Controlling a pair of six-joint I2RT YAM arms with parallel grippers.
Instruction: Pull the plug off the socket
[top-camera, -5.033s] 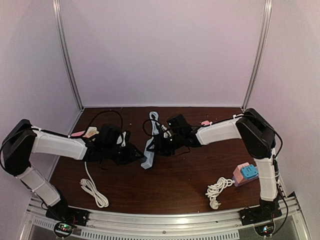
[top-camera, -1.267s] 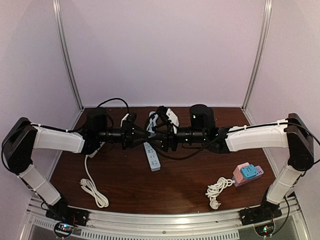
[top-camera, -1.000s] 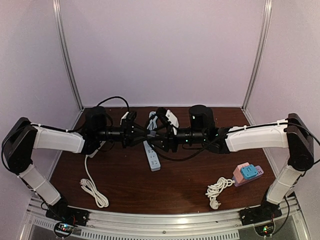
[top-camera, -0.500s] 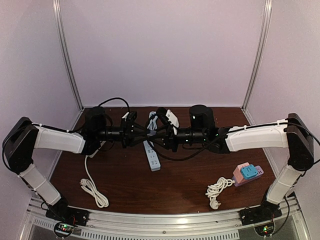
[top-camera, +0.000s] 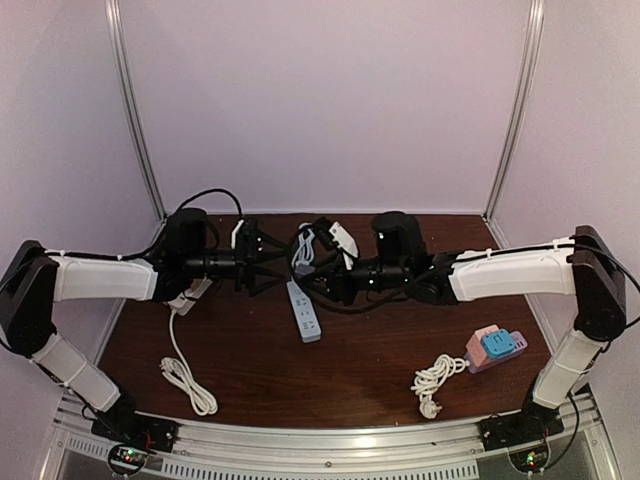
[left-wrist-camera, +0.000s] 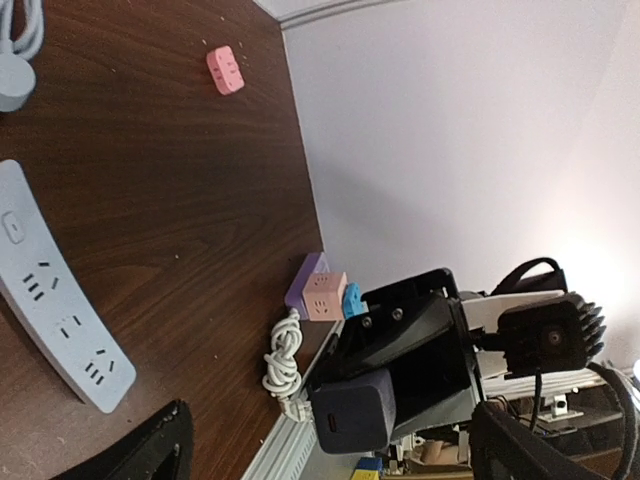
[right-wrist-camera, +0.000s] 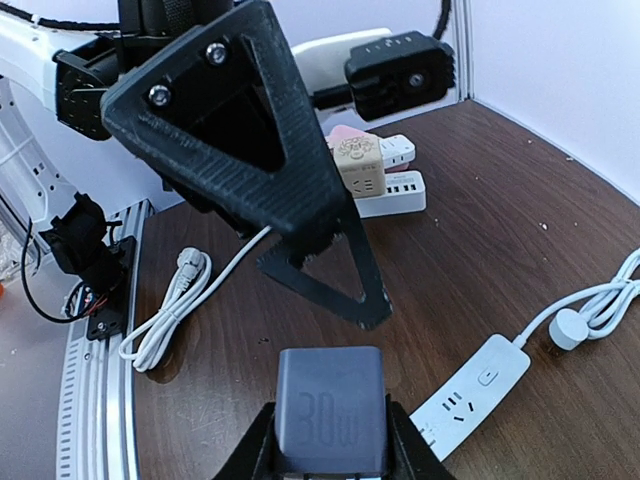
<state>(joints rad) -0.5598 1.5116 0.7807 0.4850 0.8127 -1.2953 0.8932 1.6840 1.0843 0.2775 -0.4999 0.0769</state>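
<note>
The plug (right-wrist-camera: 330, 408) is a dark grey charger cube marked 30W, and my right gripper (right-wrist-camera: 330, 455) is shut on it above the table. It also shows in the left wrist view as the plug (left-wrist-camera: 352, 410), facing my left gripper (left-wrist-camera: 335, 442), which stands wide open with nothing between its fingers. The socket (top-camera: 304, 311), a white power strip, lies flat on the table below both grippers, apart from the plug, and appears as the socket (left-wrist-camera: 55, 320) and the socket (right-wrist-camera: 470, 390). From above, the left gripper (top-camera: 262, 268) and right gripper (top-camera: 335, 285) face each other with a gap between them.
A cluster of pink, purple and blue socket cubes (top-camera: 492, 348) and a coiled white cable (top-camera: 436, 378) lie at the front right. Another white cable (top-camera: 185, 375) lies front left. The strip's bundled cord (top-camera: 303, 245) sits at the back. A small pink cube (left-wrist-camera: 225, 70) lies far back.
My left gripper has opened wide and drawn back to the left, away from the right gripper. The right gripper keeps its hold on the plug and has risen.
</note>
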